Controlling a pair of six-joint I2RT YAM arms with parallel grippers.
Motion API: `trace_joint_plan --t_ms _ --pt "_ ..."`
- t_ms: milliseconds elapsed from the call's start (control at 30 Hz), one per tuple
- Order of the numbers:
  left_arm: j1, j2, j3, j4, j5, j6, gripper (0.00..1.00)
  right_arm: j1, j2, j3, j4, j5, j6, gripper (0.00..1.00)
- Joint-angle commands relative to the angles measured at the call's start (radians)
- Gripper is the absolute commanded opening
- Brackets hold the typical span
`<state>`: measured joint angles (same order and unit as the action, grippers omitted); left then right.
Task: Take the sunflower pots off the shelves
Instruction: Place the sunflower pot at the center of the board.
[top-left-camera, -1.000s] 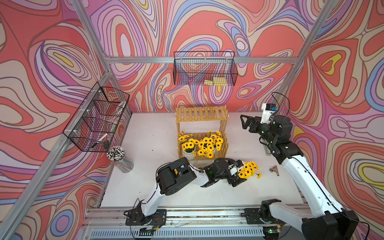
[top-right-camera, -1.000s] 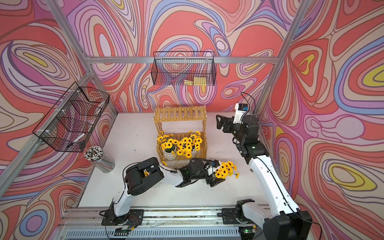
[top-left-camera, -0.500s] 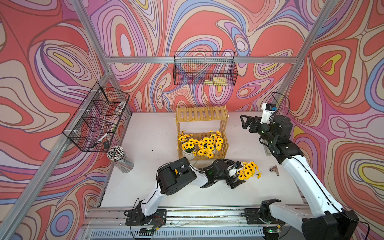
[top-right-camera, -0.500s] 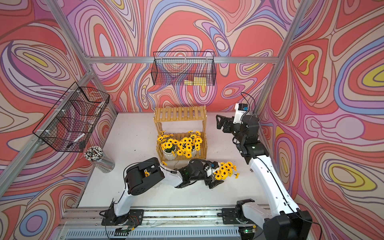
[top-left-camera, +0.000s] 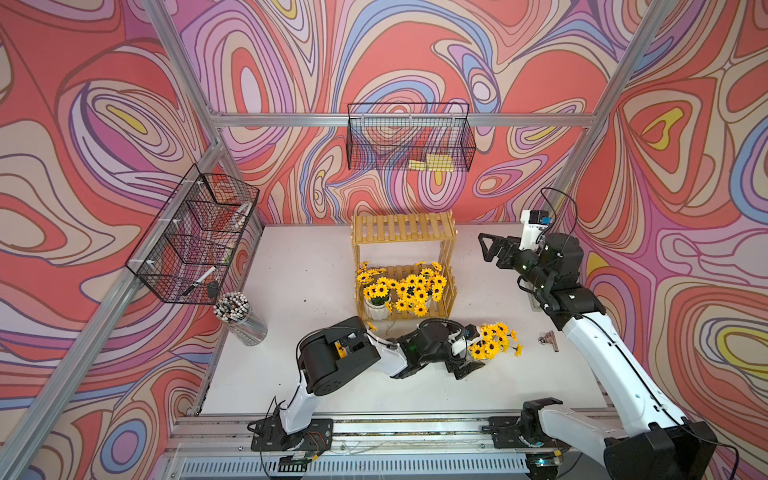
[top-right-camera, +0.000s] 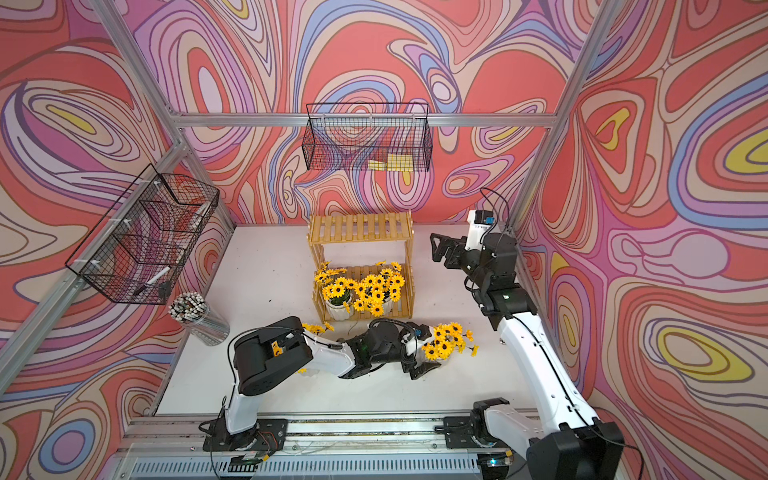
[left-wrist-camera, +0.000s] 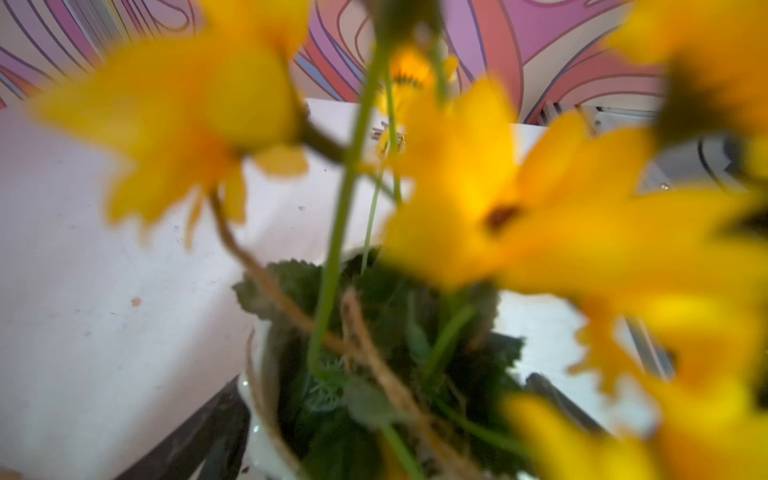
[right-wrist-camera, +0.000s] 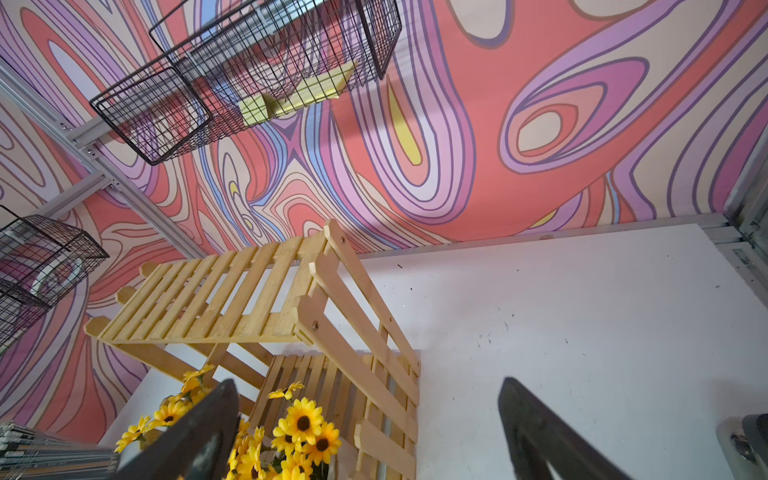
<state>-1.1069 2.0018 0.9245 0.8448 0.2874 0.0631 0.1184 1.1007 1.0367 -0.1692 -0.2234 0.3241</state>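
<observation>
The shelves stand at the back middle with the top tier bare. Two sunflower pots sit on the lower tier, also seen in the right wrist view. A third sunflower pot stands on the table in front of the shelves. My left gripper is open, one finger on each side of this pot. Yellow blooms peek out behind the left arm. My right gripper hangs open and empty to the right of the shelves.
A black wire basket holding yellow pads hangs on the back wall and another on the left wall. A clear jar of sticks stands at the table's left. A small metal clip lies right of the table pot.
My left gripper's jaws have spread slightly wider around the pot on the table. The pot and the right arm have stayed in place.
</observation>
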Motion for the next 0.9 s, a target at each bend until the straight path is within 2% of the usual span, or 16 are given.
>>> trace_joint_plan --t_ms 0,300,500,567,733,867 --pt "-0.011 -0.092 -0.045 -0.004 -0.004 0.045 1.00 -0.005 -0.040 -0.036 0.034 -0.047 0.025 0.98" --pt "-0.010 -0.342 -0.109 -0.126 -0.044 0.121 1.00 -0.006 -0.095 -0.104 0.034 -0.118 0.040 0.98" --pt "-0.009 -0.556 -0.105 -0.263 -0.155 0.164 1.00 0.021 -0.114 -0.099 -0.037 -0.124 0.009 0.98" --pt "-0.010 -0.631 -0.104 -0.291 -0.225 0.157 1.00 0.088 -0.121 -0.096 -0.079 -0.043 -0.032 0.98" --pt "-0.002 -0.806 -0.060 -0.426 -0.399 0.181 1.00 0.351 -0.112 -0.084 -0.145 0.252 -0.112 0.98" --pt "0.049 -0.946 -0.023 -0.566 -0.457 0.122 1.00 0.447 -0.110 -0.123 -0.135 0.370 -0.086 0.98"
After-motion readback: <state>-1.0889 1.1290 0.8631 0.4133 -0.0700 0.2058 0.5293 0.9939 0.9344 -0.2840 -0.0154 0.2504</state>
